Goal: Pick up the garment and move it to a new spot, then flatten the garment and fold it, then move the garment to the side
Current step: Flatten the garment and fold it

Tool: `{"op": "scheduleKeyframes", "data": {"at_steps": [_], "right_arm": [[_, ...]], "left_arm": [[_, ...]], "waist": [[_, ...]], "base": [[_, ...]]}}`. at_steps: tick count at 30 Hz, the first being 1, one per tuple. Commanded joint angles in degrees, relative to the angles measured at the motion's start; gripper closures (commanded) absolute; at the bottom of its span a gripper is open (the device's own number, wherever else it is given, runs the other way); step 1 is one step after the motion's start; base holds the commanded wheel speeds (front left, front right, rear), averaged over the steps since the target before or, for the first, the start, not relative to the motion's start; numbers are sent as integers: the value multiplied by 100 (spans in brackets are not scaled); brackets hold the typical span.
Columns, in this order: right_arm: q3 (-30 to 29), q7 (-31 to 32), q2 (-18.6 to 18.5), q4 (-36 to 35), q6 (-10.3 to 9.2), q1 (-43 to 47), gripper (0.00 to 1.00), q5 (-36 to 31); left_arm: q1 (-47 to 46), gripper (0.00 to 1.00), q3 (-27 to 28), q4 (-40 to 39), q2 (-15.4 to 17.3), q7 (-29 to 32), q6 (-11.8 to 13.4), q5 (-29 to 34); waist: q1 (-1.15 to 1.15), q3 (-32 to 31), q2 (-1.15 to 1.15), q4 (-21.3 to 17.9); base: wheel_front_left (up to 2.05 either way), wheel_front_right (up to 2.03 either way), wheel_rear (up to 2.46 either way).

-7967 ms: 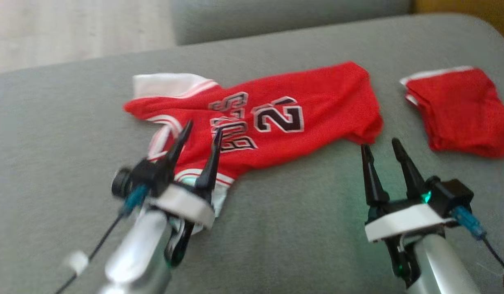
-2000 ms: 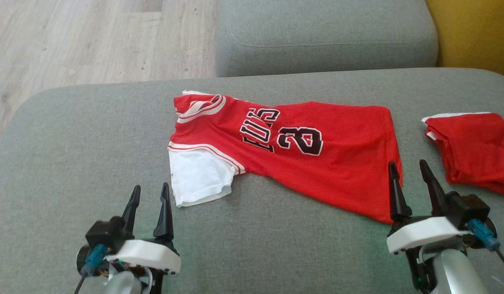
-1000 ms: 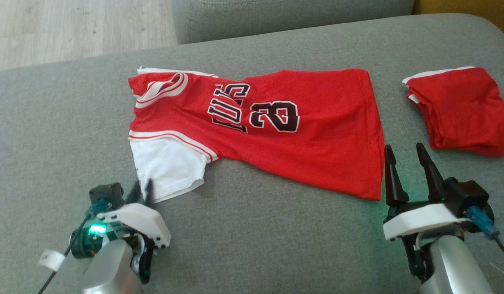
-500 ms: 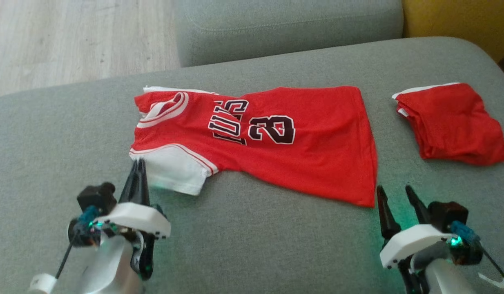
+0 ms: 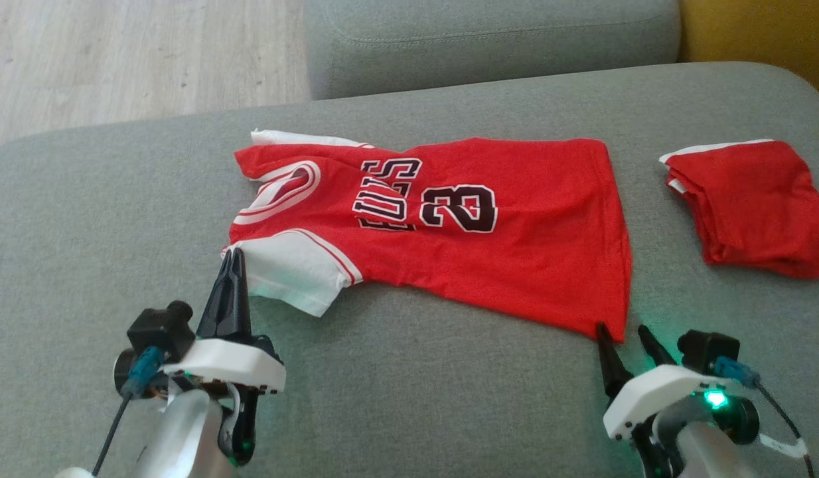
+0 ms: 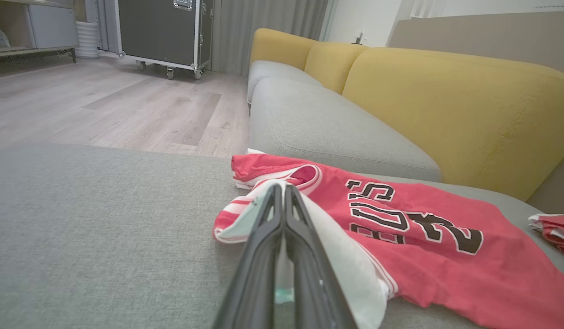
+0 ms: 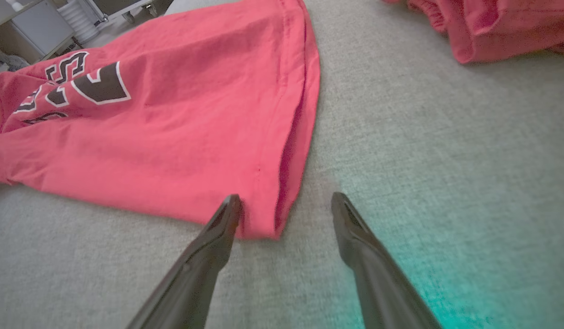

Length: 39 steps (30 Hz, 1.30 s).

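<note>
1. The grey sofa cushion (image 5: 409, 398) carries everything. The head camera has shifted slightly, so the cushion's apparent drift is not a move of the things on it.
2. The red jersey (image 5: 516, 252) lies nearly flat ahead of both end effectors, number upward, reaching from the left one's tips across to the right one's.
3. A folded red garment (image 5: 748, 206) lies beyond the right end effector, on its outer side and apart from the jersey.
4. The white sleeve (image 5: 297, 265) lay loose a second ago. Now its edge is pinched and slightly raised.
5. The left end effector (image 5: 233, 259) has gone from parted to clamped on that sleeve edge, so one hold is made.
6. The right end effector (image 5: 622, 328) has come down and back. Its fingers stand apart astride the jersey's near hem corner, gripping nothing. Closing there looks like the next step before any lift.
</note>
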Motion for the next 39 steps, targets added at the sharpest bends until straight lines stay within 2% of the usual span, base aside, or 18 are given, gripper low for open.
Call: {"op": "scheduleKeyframes", "data": {"at_steps": [1, 7, 8, 9, 10, 16, 21, 25, 30, 31, 39], "right_arm": [[164, -53, -19, -48, -5, -247, 0, 64], [333, -128, -19, 473, -5, -513, 0, 332], [404, -113, -19, 551, -5, -542, 32, 380], [479, -101, -19, 616, -5, -566, 70, 437], [566, -86, -19, 672, -5, -587, 100, 486], [1030, -109, -19, 690, -5, -650, 100, 976], [1178, -363, -19, 324, -5, -789, 100, 1255], [896, -534, -27, -223, -5, -1131, 100, 924], [778, -468, -220, -1172, -5, -1499, 100, 659], [778, -468, -220, -1172, -5, -1499, 100, 659], [756, -156, -721, -2640, -5, -1806, 100, 581]], "left_arm": [[-192, 100, 200, -192, 52, -69, -19, 51], [-195, 100, 223, -216, 42, -69, -50, 113], [-194, 100, 231, -217, 42, -69, -50, 123], [-193, 100, 244, -215, 45, -69, -52, 130], [-194, 100, 258, -210, 50, -69, -54, 135], [-153, 100, 364, -249, 73, -70, -43, 133], [-62, 100, 504, -438, 85, -70, -93, -3], [-150, 100, 594, -867, 145, -69, -213, -245], [-456, 100, 865, -1679, 193, 42, -266, -721], [-456, 100, 865, -1679, 193, 42, -266, -721], [-814, 100, 1199, -3196, 193, 430, -134, -1281]], "waist": [[0, 14, 0, 24], [0, 47, 0, 102], [0, 47, 0, 109], [0, 45, 0, 115], [0, 40, 0, 117], [0, -75, 0, 61], [0, -247, 0, -40], [0, -386, 0, -118], [0, -498, 0, -139], [0, -498, 0, -139], [0, -644, 0, -122]], "base": [[0, 0, 0], [0, 0, 0], [0, 0, 0], [0, 0, 0], [0, 0, 0], [0, 0, 0], [0, 0, 0], [0, 0, 0], [0, 0, 0], [0, 0, 0], [0, 0, 0]]}}
